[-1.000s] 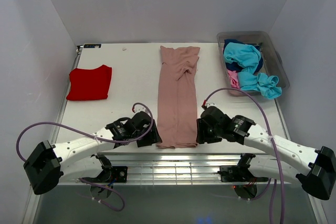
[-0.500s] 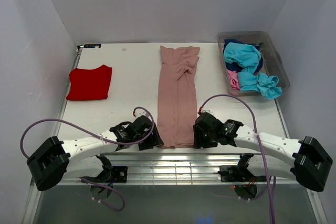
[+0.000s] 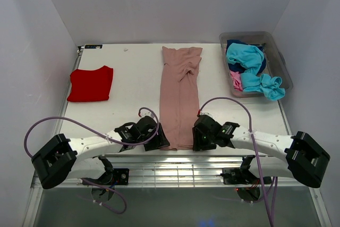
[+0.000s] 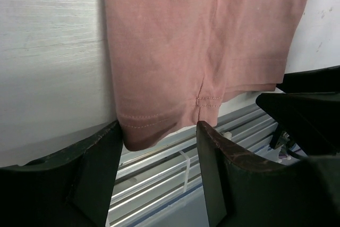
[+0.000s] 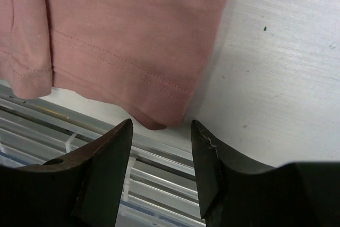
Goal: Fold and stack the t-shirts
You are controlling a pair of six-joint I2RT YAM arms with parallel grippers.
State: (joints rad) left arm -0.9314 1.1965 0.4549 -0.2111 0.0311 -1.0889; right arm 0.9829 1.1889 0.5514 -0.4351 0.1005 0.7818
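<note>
I see the dusty-pink t-shirt (image 3: 180, 99) folded into a long narrow strip, running 12 to 6 o'clock down the table (image 3: 133, 67). A folded red t-shirt (image 3: 91, 83) lies at 10 o'clock. The left gripper (image 4: 156, 131) and right gripper (image 5: 161, 126) stand released, straddling the pink hem's corners.

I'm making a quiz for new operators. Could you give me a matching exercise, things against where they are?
Things:
1 dusty-pink t-shirt
2 red t-shirt
3 turquoise t-shirt
4 left hand

Places:
A in the grey bin
B folded, on the left of the table
C open, at the dusty-pink t-shirt's near corner
D long strip down the table's middle

Pairs: 1-D, 2-B, 3-A, 4-C
</note>
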